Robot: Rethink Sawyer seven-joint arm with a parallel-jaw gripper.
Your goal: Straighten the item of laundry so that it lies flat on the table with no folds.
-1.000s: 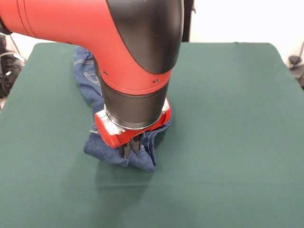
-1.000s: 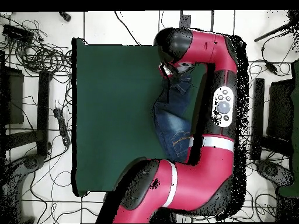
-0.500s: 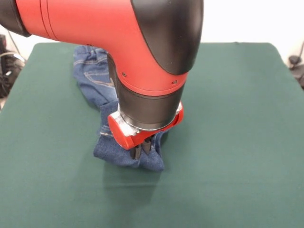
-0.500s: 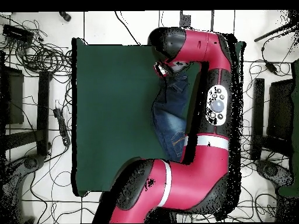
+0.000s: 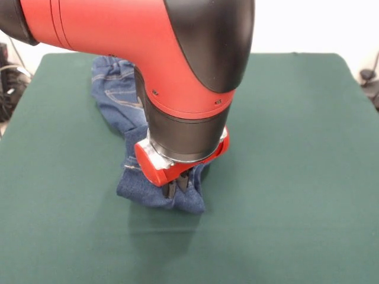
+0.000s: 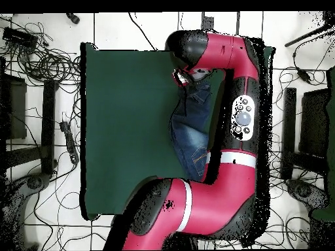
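Observation:
The item of laundry (image 5: 118,100), a small pair of blue denim jeans, lies bunched on the table (image 5: 284,177). Its waistband end is at the back left in the front view and its cuff end (image 5: 157,198) is drawn toward the table's middle. My gripper (image 5: 177,186) points straight down with its dark fingers pinched together on the cuff fabric. In the overhead view the jeans (image 6: 190,131) run along the table's (image 6: 124,131) right part, and the arm covers their lower end and the gripper. The denim shows folds along its length.
The red and black arm (image 5: 177,71) fills the upper middle of the front view and hides part of the jeans. Cables (image 6: 46,59) and stands lie on the floor round the table in the overhead view.
The gripper, still shut on the cuff, moved a little to the right in the front view during the first half second, dragging the cuff along. Since then nothing has moved.

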